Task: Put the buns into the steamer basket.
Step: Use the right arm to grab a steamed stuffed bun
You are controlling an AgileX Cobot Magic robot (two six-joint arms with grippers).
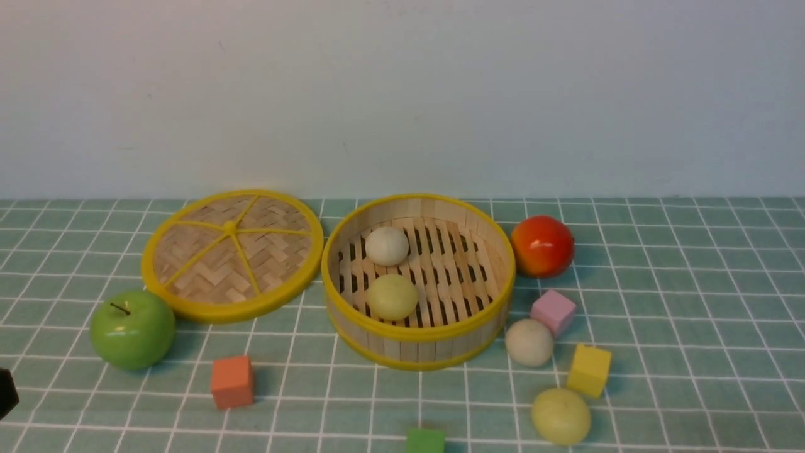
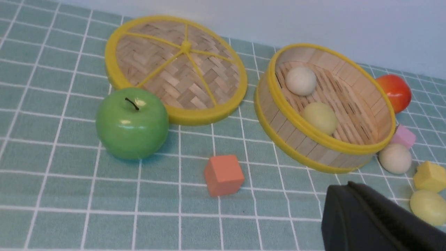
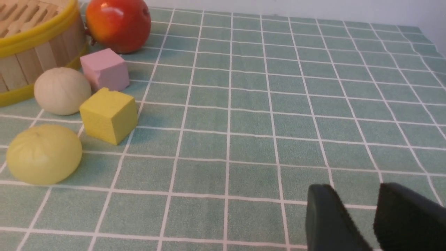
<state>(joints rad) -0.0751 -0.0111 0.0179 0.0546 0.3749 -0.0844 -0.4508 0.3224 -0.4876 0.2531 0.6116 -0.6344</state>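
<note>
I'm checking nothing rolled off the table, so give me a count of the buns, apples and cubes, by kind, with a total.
Buns: 4, two off-white, two yellow-green
Apples: 2, green, red
Cubes: 4, orange, pink, yellow, green
Total: 10

The left gripper (image 2: pixel 348 186) is held shut, well apart from the green apple (image 2: pixel 132 123). Nearer its fingertips, an orange cube (image 2: pixel 224 175) and the steamer basket (image 2: pixel 313 153) are seen, with two buns (image 2: pixel 300 81) held inside.

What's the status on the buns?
Left gripper shut, right gripper open. Two buns in steamer basket, two outside. Yellow block close beside outside buns.
</note>
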